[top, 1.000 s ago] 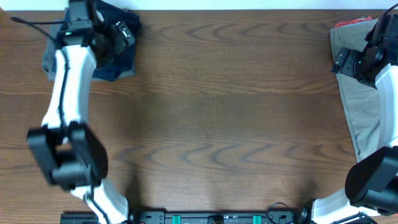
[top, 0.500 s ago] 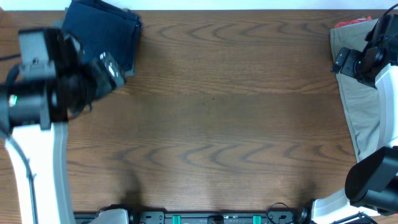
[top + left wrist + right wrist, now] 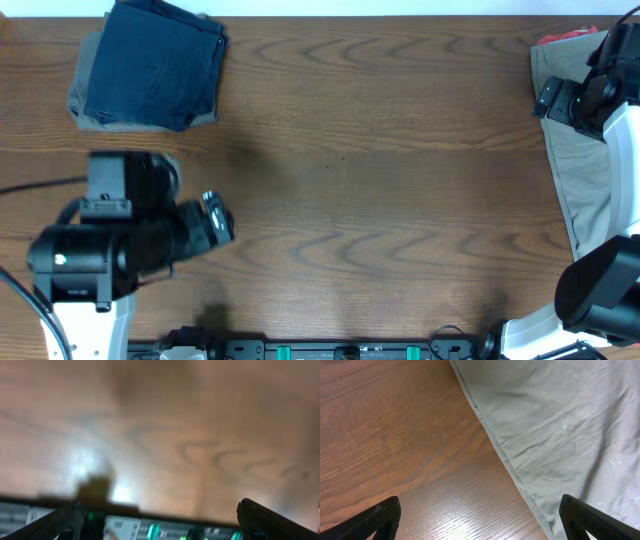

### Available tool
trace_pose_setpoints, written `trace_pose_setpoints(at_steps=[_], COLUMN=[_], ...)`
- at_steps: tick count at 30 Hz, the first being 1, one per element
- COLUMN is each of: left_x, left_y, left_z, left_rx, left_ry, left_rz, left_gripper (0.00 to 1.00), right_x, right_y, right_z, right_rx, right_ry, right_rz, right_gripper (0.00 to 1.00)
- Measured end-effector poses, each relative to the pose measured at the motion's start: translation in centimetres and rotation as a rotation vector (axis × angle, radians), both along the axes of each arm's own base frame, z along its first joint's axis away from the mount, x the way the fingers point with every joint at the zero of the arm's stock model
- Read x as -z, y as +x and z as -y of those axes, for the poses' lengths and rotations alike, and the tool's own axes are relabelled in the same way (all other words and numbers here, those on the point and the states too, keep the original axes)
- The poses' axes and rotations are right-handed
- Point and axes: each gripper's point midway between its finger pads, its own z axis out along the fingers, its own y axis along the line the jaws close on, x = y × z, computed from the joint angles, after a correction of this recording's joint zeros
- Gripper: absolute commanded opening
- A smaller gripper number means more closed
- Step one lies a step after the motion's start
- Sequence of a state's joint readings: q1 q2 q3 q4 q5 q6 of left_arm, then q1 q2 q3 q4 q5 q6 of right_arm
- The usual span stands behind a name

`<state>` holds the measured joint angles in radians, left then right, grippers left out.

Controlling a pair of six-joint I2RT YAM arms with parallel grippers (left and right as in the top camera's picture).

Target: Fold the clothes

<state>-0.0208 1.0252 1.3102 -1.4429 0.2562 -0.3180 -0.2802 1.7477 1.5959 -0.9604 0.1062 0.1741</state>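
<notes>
A folded navy blue pair of shorts (image 3: 155, 65) lies at the back left on top of a grey pair (image 3: 85, 102). My left gripper (image 3: 215, 222) is at the front left, well apart from that stack. In the blurred left wrist view it (image 3: 160, 525) is open and empty over bare wood. A khaki-beige pair (image 3: 585, 190) lies spread along the right edge, with a coral-red garment (image 3: 562, 37) behind it. My right gripper (image 3: 553, 98) hovers at the khaki pair's left edge. In the right wrist view it (image 3: 480, 520) is open and empty, with khaki cloth (image 3: 560, 420) beyond it.
The wooden table (image 3: 380, 180) spans the view. A rail with green-lit hardware (image 3: 340, 350) runs along the front edge and shows blurred in the left wrist view (image 3: 150, 530). Both arm bases stand at the front corners.
My left arm has pulled back from the navy stack at the back left to the front left, leaving the stack lying folded. The right arm has not moved.
</notes>
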Motion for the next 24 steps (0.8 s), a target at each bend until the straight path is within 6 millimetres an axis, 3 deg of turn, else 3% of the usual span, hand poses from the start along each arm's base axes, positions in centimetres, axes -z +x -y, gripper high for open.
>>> trace_pose_setpoints(at_steps=[3,15,20,24], left_x=[1.3,1.6,1.3,2.4], left_y=[-1.2,-1.0,0.9,3.1], left_z=[0.0,0.0,0.0,0.1], left_rx=[0.0,0.0,0.001,0.006], left_ry=[0.001,0.002,0.0,0.0], left_rz=[-0.059,-0.076,0.0,0.091], left_gripper=[0.98,0.98,0.98,0.98], right_x=[0.0,0.0,0.0,0.0], right_y=[0.0,0.0,0.0,0.0], right_z=[0.0,0.0,0.0,0.0], right_rx=[0.0,0.0,0.0,0.0], right_ry=[0.0,0.0,0.0,0.0], right_rz=[0.0,0.0,0.0,0.0], right_gripper=[0.99,0.99,0.99,0.99])
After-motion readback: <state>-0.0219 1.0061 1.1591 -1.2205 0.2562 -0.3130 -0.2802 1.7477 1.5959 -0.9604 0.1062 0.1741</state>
